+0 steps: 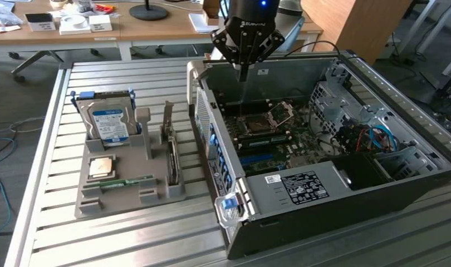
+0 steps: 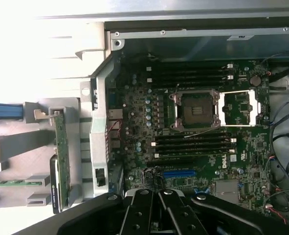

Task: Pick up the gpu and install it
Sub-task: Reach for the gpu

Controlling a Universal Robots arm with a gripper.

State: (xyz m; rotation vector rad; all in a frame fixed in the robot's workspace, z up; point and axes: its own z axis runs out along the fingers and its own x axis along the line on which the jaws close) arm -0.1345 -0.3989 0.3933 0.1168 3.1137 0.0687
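Gripper (image 1: 243, 71) fingers are pressing together with nothing between them, hanging over the open computer case (image 1: 344, 194), above the far end of its motherboard (image 1: 278, 139). In the wrist view the clenched gripper (image 2: 159, 208) is looking down on the empty processor socket (image 2: 195, 110) and a blue card slot (image 2: 186, 173).

The gpu (image 1: 170, 156) is standing on edge in a grey holder (image 1: 99, 206). It is a thin dark card with its silver bracket rising at the end toward the bench's far edge. It is sitting in the holder slot nearest the case, just beside the case wall and well apart from the gripper.

Sharing the holder are a hard drive (image 1: 109, 123) standing upright at the far end, a processor chip (image 1: 101, 166) lying flat, and a green memory stick (image 1: 129, 182) lying toward the near end. The holder is resting on the slatted metal bench (image 1: 121, 245) toward the exterior view's left edge, and the case is taking up the bench's other side.

Judging by this, the task is looking barely begun. The card is sitting untouched in its holder, the blue slot is showing empty, and both the pickup and the install are left to do.
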